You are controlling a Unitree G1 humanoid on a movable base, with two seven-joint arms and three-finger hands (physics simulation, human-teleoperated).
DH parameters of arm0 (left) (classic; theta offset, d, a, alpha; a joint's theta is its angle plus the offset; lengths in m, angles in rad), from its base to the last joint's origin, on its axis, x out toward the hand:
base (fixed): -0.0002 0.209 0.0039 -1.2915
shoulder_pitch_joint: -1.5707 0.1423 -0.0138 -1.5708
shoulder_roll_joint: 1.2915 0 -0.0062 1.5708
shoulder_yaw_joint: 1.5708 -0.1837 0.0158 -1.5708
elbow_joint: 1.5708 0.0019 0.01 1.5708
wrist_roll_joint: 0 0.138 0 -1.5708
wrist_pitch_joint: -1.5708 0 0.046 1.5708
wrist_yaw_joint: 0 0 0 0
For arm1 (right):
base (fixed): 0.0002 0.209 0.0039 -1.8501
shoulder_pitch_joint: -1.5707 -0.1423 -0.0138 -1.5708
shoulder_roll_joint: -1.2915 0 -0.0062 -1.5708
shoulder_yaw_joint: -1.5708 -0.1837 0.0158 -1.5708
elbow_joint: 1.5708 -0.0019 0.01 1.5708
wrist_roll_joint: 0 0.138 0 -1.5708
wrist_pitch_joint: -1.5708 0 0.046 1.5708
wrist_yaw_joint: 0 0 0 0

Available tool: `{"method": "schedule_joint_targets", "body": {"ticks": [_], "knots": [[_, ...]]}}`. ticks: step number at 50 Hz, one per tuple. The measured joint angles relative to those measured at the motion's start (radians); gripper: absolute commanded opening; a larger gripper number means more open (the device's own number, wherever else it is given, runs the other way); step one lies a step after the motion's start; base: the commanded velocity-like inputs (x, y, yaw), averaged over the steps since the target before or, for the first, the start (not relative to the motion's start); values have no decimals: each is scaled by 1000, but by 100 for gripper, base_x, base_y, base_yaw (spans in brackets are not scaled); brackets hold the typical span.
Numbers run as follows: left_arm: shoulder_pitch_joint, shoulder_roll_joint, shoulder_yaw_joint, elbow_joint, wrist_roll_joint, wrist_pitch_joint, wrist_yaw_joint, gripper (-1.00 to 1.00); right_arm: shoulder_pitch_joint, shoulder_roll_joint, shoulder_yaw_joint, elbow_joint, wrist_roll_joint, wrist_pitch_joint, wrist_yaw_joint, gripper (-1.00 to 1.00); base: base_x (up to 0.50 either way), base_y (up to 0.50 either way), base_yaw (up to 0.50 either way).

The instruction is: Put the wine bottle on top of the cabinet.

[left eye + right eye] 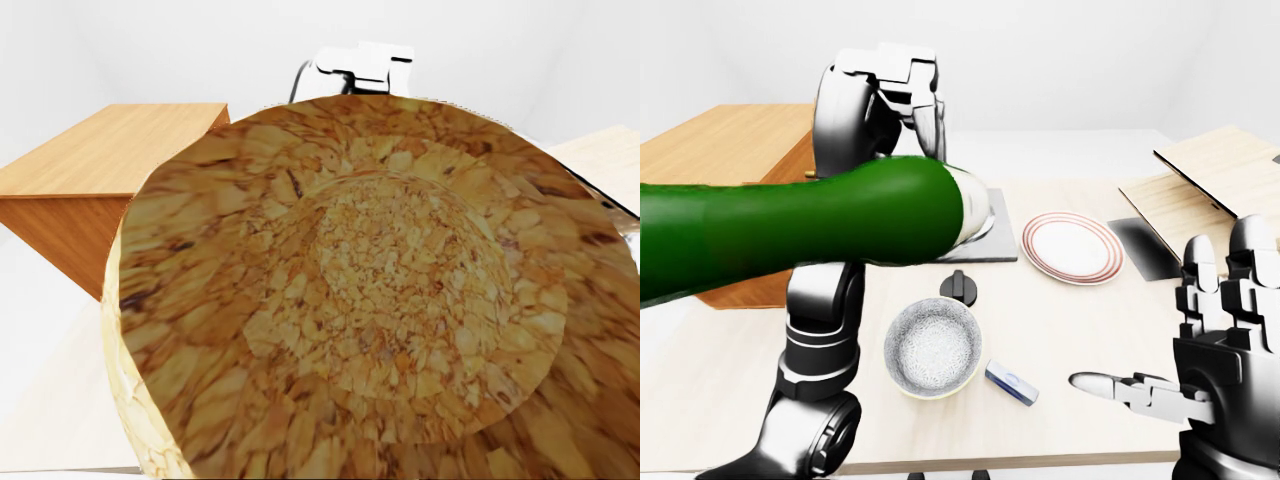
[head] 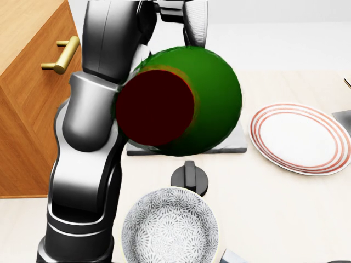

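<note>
The green wine bottle lies almost level in the air, its neck pointing at my head. Its dark red cap faces the head view, and its cork end fills the left-eye view. My left hand is shut round the bottle's thick end from above, with its fingers over the green body. The wooden cabinet with brass handles stands at the left, its flat top below the bottle's height. My right hand hangs open and empty at the right-eye view's lower right.
On the pale table are a red-rimmed plate, a patterned bowl, a black knob, a dark burner plate and a small blue-white item. Wooden boards lie at the right.
</note>
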Motion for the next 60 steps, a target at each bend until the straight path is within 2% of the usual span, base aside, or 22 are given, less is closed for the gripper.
{"method": "schedule_joint_targets", "body": {"ticks": [14, 26, 43, 60], "knots": [[-173, 198, 118, 40, -267, 0, 59, -95, -11, -23, -4, 108, -1, 0, 2, 100, 0, 0, 0], [-305, 356, 188, 176, -419, 0, 93, -95, -20, -43, 11, 165, -5, 0, -11, 100, 0, 0, 0], [-470, 541, 256, 488, -525, 0, 94, -95, -18, -44, 31, 185, -13, 0, -26, 100, 0, 0, 0], [-613, 726, 303, 840, -575, 0, 45, -94, -23, -50, 42, 220, -24, 0, -40, 100, 0, 0, 0]]}}
